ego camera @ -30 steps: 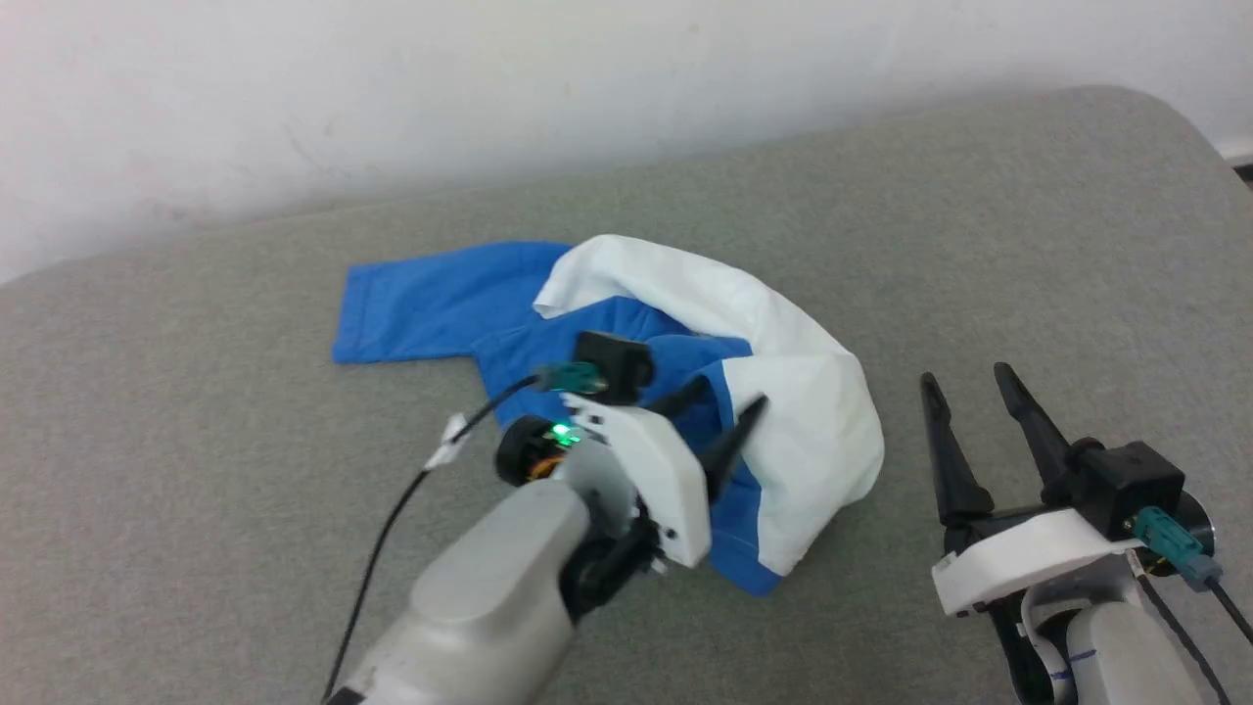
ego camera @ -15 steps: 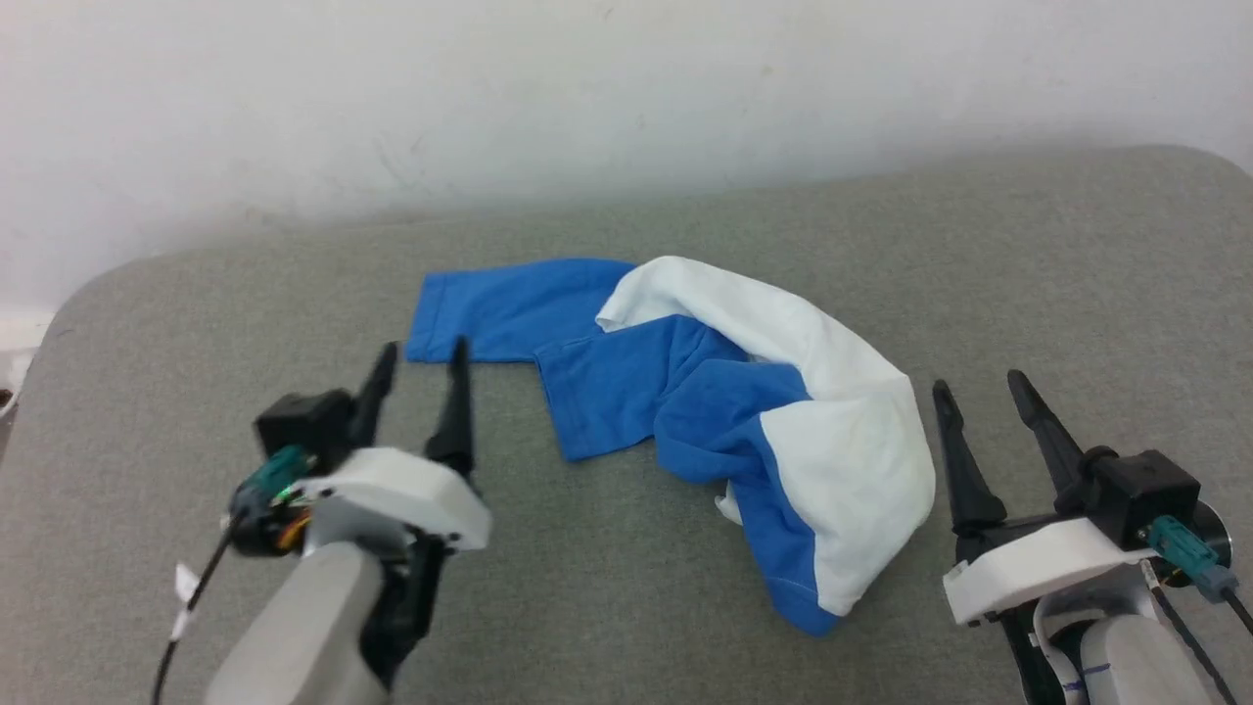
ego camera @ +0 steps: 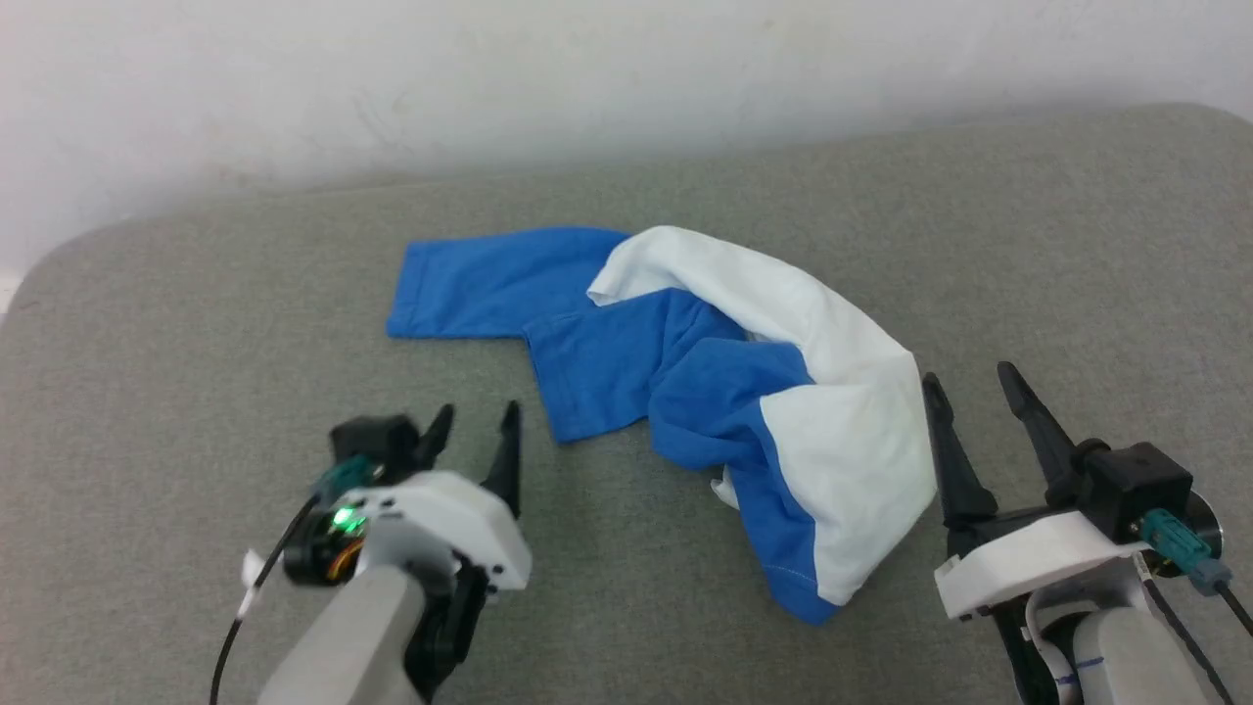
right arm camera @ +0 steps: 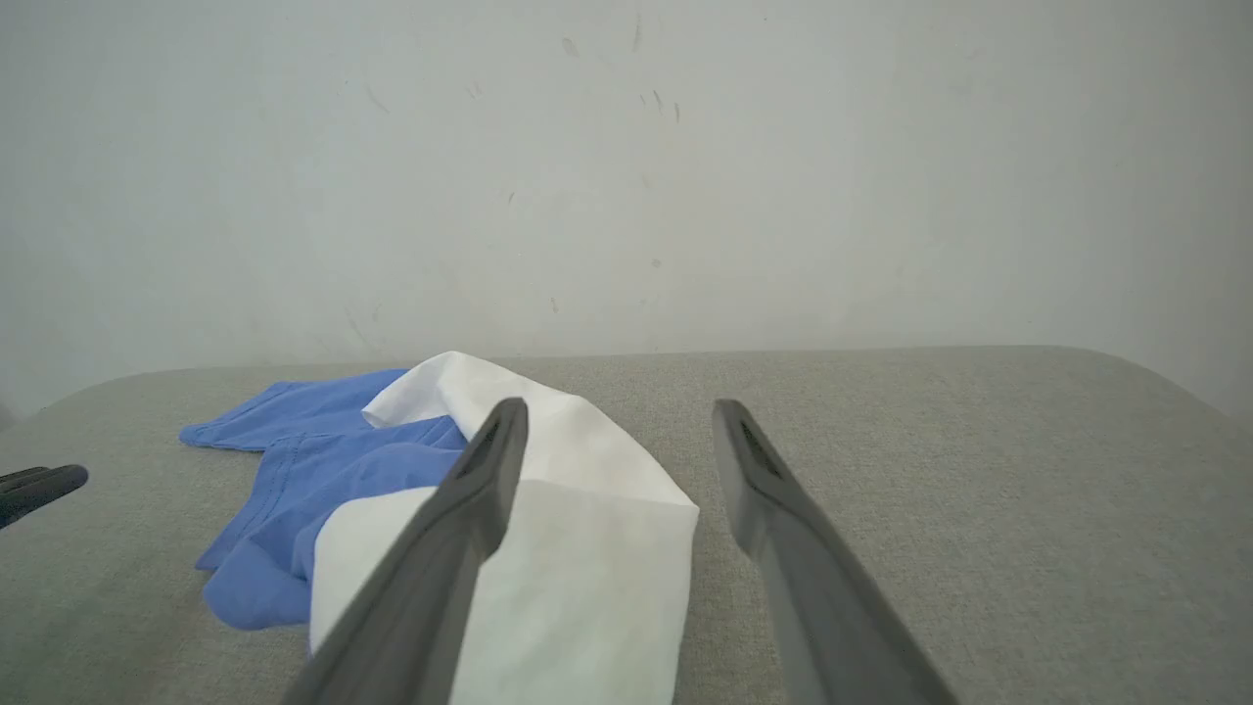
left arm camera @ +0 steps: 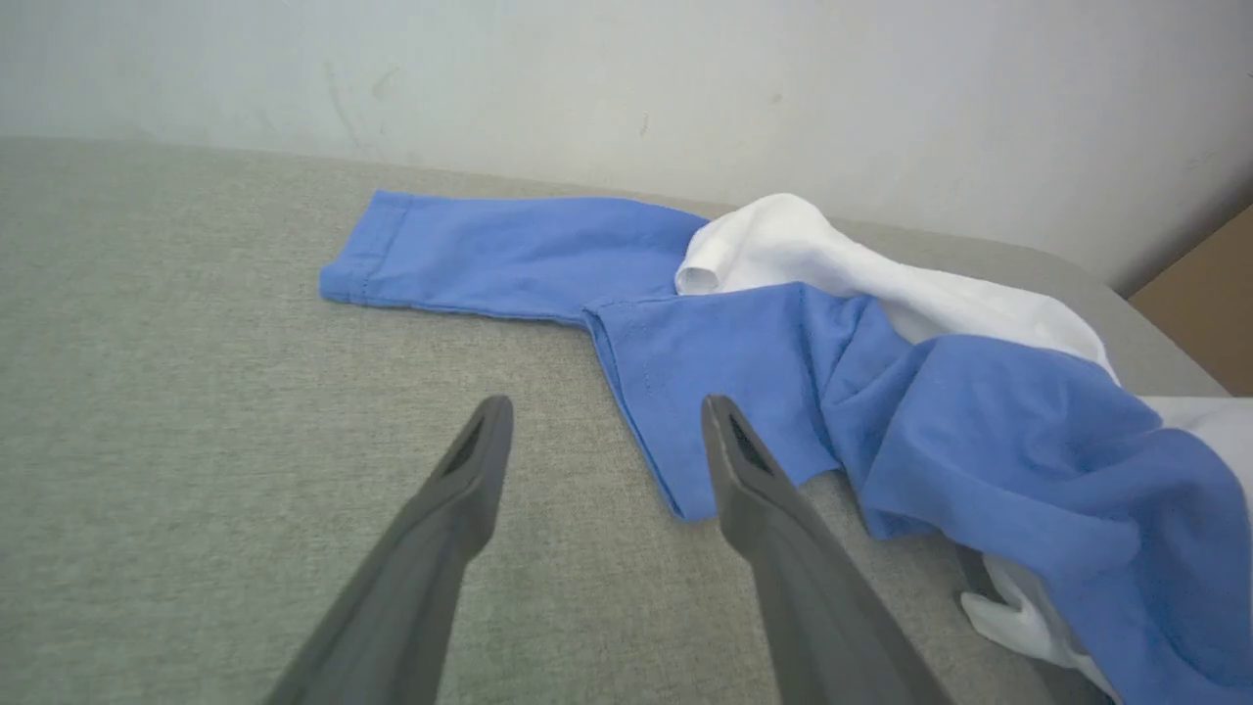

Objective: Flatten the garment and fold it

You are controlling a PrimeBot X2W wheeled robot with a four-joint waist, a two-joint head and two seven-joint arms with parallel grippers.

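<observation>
Looks to be at the flattening step, garment [ego camera: 685, 382] crumpled on the grey surface [ego camera: 196, 343] between left gripper [ego camera: 478, 411] and right gripper [ego camera: 967, 377], both spread wide and empty; probably calls next for pinching opposite edges and drawing them apart.

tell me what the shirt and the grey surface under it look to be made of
Shirt: soft matte knit, probably cotton jersey; it slumps in loose folds and shows stitched hems on the blue sleeve. Grey surface: woven upholstery-like fabric, matte, with a fine flecked weave in the left wrist view; its rounded corners hint at padding.
</observation>
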